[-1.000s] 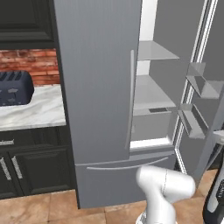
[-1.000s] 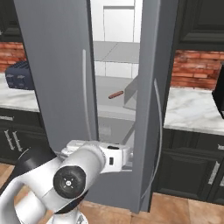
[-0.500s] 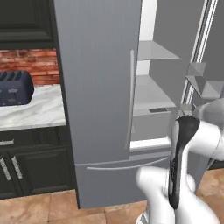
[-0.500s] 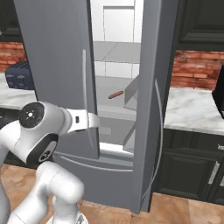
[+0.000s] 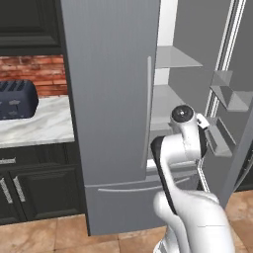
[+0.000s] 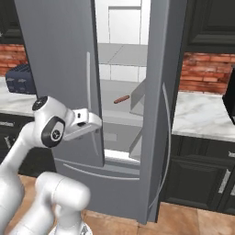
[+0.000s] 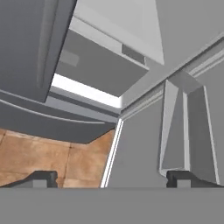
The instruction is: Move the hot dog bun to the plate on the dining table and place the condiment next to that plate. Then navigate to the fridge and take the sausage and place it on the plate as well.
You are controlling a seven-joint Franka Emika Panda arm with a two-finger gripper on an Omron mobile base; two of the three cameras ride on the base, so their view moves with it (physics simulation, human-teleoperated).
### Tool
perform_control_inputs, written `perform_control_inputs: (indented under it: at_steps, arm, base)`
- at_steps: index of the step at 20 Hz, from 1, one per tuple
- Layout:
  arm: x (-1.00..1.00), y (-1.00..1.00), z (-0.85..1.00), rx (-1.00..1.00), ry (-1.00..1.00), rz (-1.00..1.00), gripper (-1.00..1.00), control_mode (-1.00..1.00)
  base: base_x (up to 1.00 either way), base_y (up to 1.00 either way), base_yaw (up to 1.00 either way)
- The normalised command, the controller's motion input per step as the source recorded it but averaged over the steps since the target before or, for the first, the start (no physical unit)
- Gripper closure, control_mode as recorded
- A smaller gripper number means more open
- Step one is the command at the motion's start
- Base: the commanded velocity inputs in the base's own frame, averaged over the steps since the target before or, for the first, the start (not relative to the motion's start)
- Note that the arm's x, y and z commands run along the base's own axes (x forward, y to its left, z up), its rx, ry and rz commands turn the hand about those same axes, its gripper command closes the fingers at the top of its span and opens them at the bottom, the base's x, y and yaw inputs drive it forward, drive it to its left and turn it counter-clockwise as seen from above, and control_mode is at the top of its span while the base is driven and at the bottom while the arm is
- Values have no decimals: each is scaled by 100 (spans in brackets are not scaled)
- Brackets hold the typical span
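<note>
With jaws spread and empty, the gripper [image 7: 109, 177] should rise toward the sausage [image 6: 121, 99] at one o'clock on the fridge [image 6: 64, 55] shelf.

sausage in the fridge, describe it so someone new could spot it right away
Find the tall grey fridge with its right door swung open. On a white shelf inside lies the sausage, small, thin and reddish-brown, the one warm-coloured thing among pale shelves.
</note>
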Motion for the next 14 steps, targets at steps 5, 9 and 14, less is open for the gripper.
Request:
perform_control_inputs:
  at_steps: [5,9,14]
  arm:
    - [92,-58,-73,0,26,-5,-100,-100]
    - [53,-91,-51,1,13,-3,-100,-100]
    - [35,-82,-34,0,4,-1,-100,-100]
  base:
    - [0,0,0]
    - [0,0,0]
    - [0,0,0]
